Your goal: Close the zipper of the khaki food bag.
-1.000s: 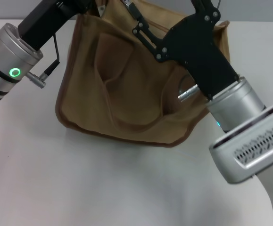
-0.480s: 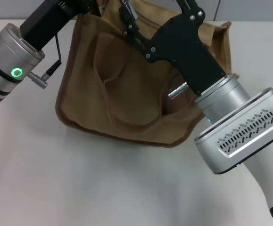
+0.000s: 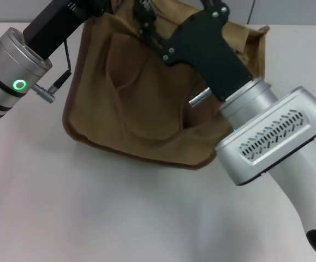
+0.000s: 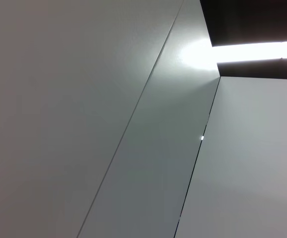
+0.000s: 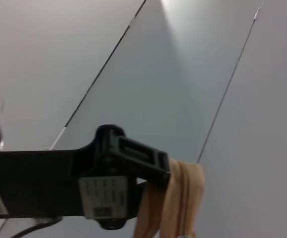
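Evidently the khaki food bag [image 3: 147, 103] slumps soft on the bench [image 3: 92, 218], so we should take its zipper [image 5: 183, 198] pull while bracing the top edge; our left gripper is closed and our right one is open.

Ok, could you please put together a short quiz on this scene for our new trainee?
1. True or false: the khaki food bag lies on a white table.
2. Which arm reaches across the bag's face in the head view? A. left B. right C. neither
3. Fill in: the ring light on the left arm glows ____.

Key
1. True.
2. B. The right arm crosses it, with the right gripper at the bag's top edge.
3. Green. The left gripper is at the bag's upper left corner.
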